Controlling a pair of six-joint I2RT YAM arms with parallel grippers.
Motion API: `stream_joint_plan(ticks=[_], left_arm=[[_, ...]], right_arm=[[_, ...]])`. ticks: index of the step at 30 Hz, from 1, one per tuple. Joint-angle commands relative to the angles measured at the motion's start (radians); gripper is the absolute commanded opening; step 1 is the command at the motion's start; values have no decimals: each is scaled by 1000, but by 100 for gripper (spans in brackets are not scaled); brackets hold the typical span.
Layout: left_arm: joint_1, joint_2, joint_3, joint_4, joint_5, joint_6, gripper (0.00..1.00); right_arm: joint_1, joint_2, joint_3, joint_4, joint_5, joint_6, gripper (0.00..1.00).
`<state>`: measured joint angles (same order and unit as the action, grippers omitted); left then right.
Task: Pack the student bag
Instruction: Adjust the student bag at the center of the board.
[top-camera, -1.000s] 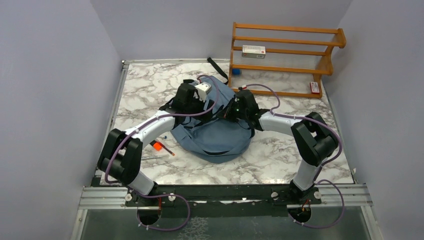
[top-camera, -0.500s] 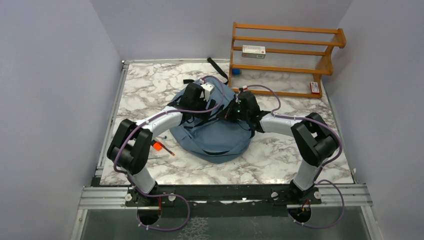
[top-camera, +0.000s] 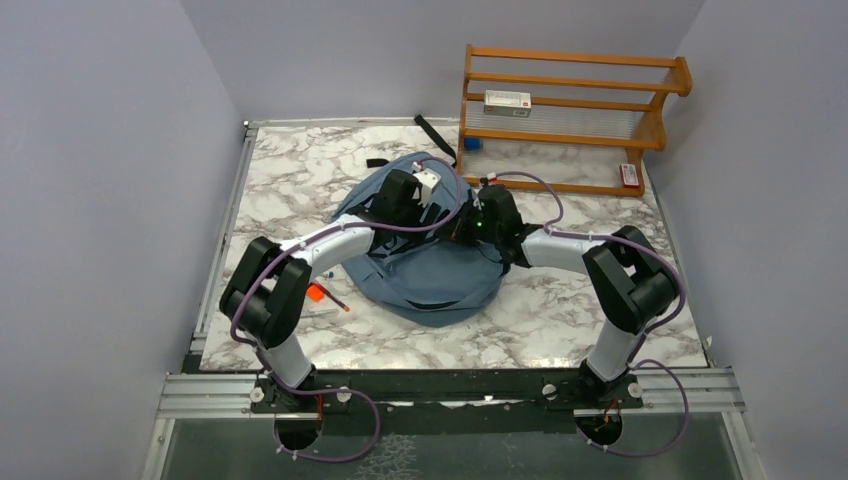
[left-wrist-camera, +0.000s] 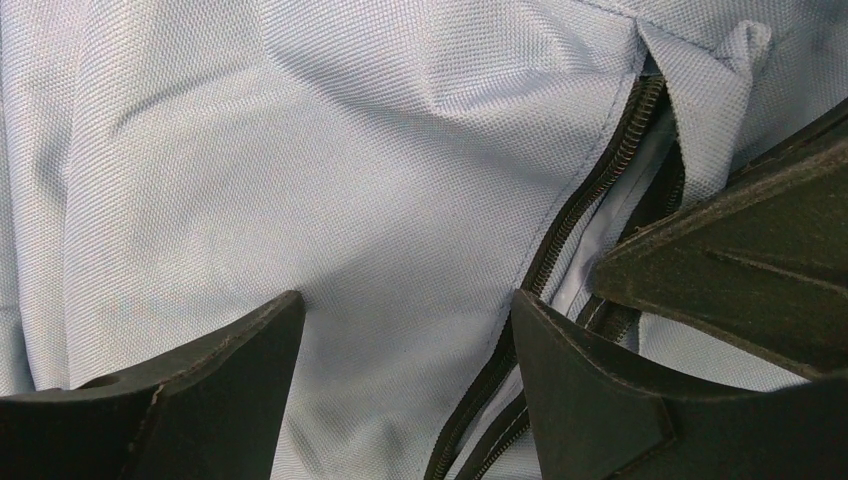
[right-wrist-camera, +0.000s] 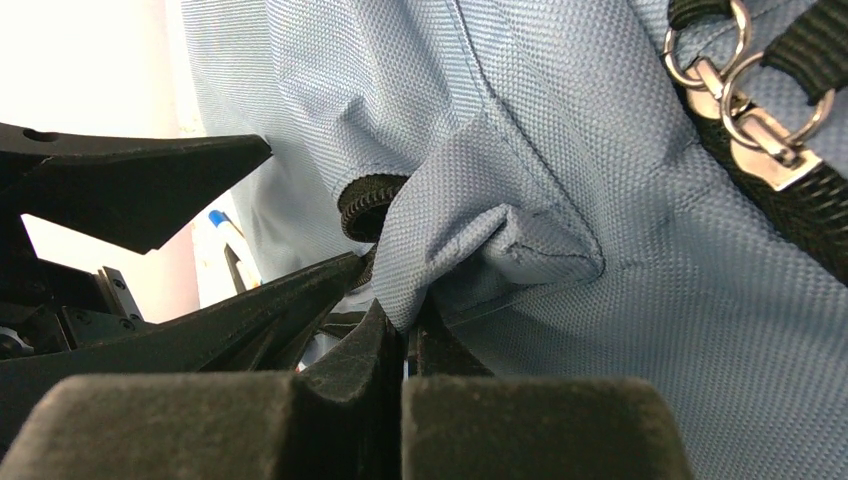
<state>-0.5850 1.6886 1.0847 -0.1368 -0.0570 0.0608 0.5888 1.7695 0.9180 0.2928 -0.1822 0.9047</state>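
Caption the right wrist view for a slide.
Right end effector shut on a fold of the dusty-blue fabric backpack.

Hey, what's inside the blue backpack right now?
The zipper on the backpack is parted, showing only a dark slit. Fabric covers the rest, so the contents cannot be seen.

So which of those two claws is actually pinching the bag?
The right gripper: its jaws are shut on a fold of the student bag beside the zipper. The left gripper hangs open over it, holding nothing.
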Motion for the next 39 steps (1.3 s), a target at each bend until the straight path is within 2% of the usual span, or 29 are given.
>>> stream_joint_plan(ticks=[1, 5, 15, 23, 31, 39], left_arm=[[-19, 44, 19, -37, 2, 5, 77], [-22, 61, 32, -48, -7, 10, 72], [-36, 107, 44, -96, -103, 45, 42], [-36, 105, 57, -98, -164, 45, 0], [-17, 78, 62, -99, -208, 22, 0], [-13, -1, 89, -98, -129, 5, 0]], right_arm=[[-8, -5, -41, -100, -12, -32, 1], [-10, -10, -47, -100, -11, -33, 0], [-12, -10, -53, -98, -17, -32, 0], [-14, -5, -50, -101, -19, -35, 0], [-14, -5, -50, -103, -17, -35, 0], [-14, -2, -50, -101, -20, -35, 0]])
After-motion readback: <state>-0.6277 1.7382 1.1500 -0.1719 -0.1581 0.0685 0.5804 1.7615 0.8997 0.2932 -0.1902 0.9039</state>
